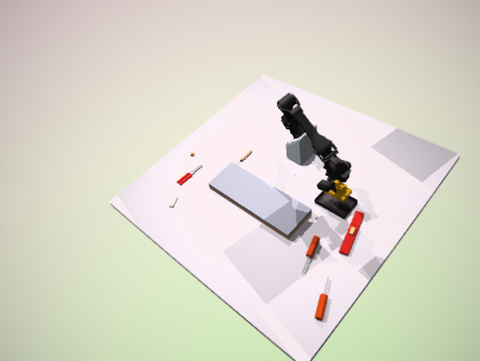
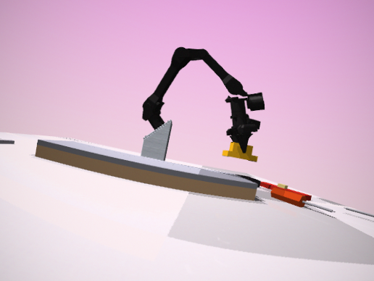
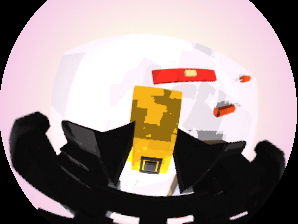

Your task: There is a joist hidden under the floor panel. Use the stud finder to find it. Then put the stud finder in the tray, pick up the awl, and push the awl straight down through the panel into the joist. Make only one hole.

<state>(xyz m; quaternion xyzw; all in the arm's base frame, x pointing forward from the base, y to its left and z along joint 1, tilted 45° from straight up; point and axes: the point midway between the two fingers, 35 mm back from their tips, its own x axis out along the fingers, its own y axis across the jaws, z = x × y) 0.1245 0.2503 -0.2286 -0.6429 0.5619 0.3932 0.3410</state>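
Observation:
My gripper (image 1: pixel 336 187) (image 2: pixel 244 149) (image 3: pixel 154 125) is shut on the yellow stud finder (image 1: pixel 343 192) (image 2: pixel 235 151) (image 3: pixel 157 110) and holds it in the air, with its small display dark in the wrist view. In the top view the stud finder appears over the black tray (image 1: pixel 328 209), covering part of it; in the exterior view there is a gap below the stud finder. The grey floor panel (image 1: pixel 251 191) (image 2: pixel 109 151) lies flat on a brown base. The awl (image 1: pixel 246 154), with a tan handle, lies by the panel's far left corner, its thin tip towards the panel. The joist is hidden.
A red level (image 1: pixel 356 223) (image 3: pixel 170 76) lies just beyond the tray. Two orange-handled screwdrivers (image 1: pixel 313 247) (image 1: pixel 321 306) lie near it. Red-handled pliers or snips (image 1: pixel 185 179) and a small orange piece (image 1: pixel 193 154) lie left of the panel. A grey block (image 1: pixel 298 153) (image 2: pixel 156 146) stands by the arm's base.

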